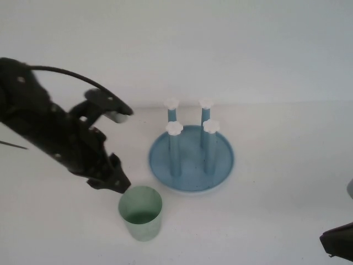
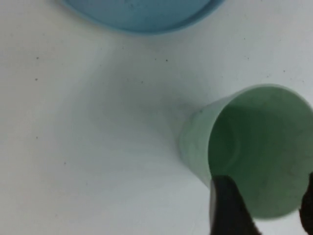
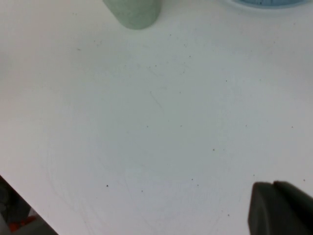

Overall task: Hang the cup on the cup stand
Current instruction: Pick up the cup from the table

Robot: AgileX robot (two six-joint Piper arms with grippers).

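The cup [image 1: 140,212], a pale mint-green tumbler, stands upright with its mouth up on the white table, just in front of the cup stand [image 1: 190,185]. The stand is a round blue dish with four blue pegs [image 1: 175,146] topped by white caps. My left gripper [image 1: 120,185] hovers at the cup's upper left rim. In the left wrist view the gripper [image 2: 266,198] is open, its dark fingers [image 2: 227,208] standing apart in front of the cup's [image 2: 259,147] mouth. My right gripper [image 3: 281,208] hovers shut and empty high above the table's right front [image 1: 339,243].
The stand's blue base [image 2: 142,12] shows at the edge of the left wrist view. In the right wrist view the cup [image 3: 132,12] and the stand's rim [image 3: 266,2] lie far off. The table's edge [image 3: 29,196] falls away near the right arm.
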